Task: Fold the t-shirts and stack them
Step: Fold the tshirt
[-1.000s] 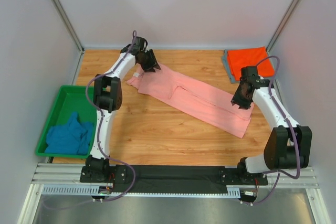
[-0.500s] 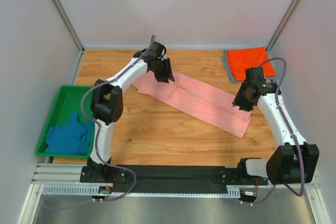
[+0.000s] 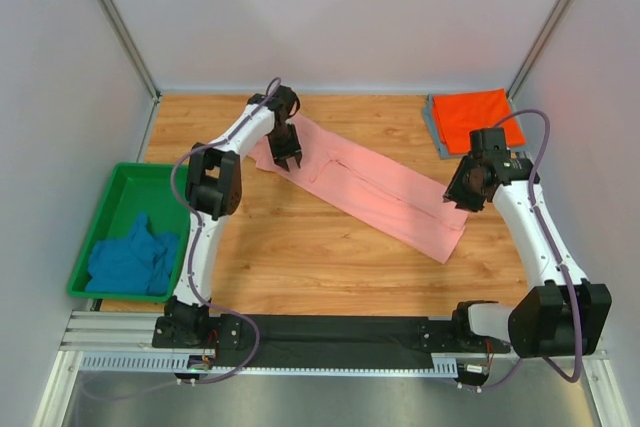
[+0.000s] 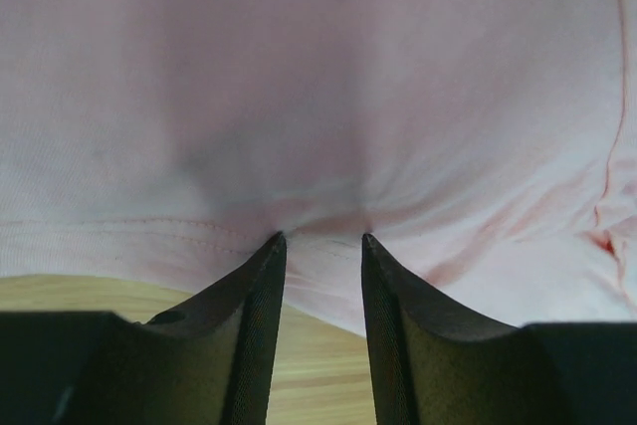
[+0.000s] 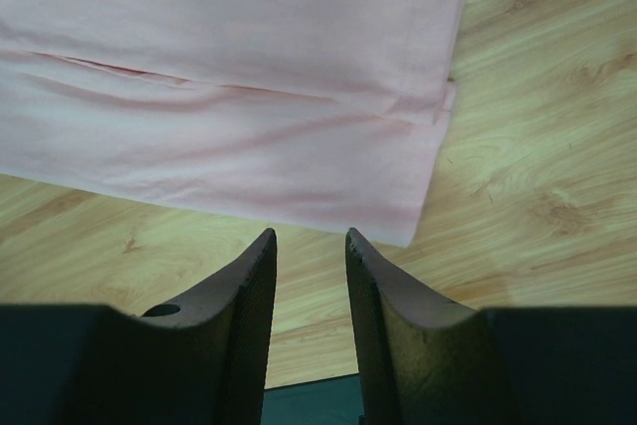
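A salmon-pink t-shirt lies in a long folded strip, slanting from back left to front right on the wooden table. My left gripper is down on its back-left end. In the left wrist view the gripper stands open, both tips pressed on the hem of the pink cloth, which puckers between them. My right gripper hovers at the strip's right end. It is open over bare wood, just short of the shirt's corner, holding nothing. An orange-red t-shirt lies folded on a grey one.
A green bin at the left edge holds a crumpled teal-blue t-shirt. White walls and metal posts close in the table on three sides. A black rail with both arm bases runs along the near edge.
My left gripper swung from the shirt's back corner out right, then back and down onto the hem. The strip's front-right end shifted left. The right gripper rose slightly.
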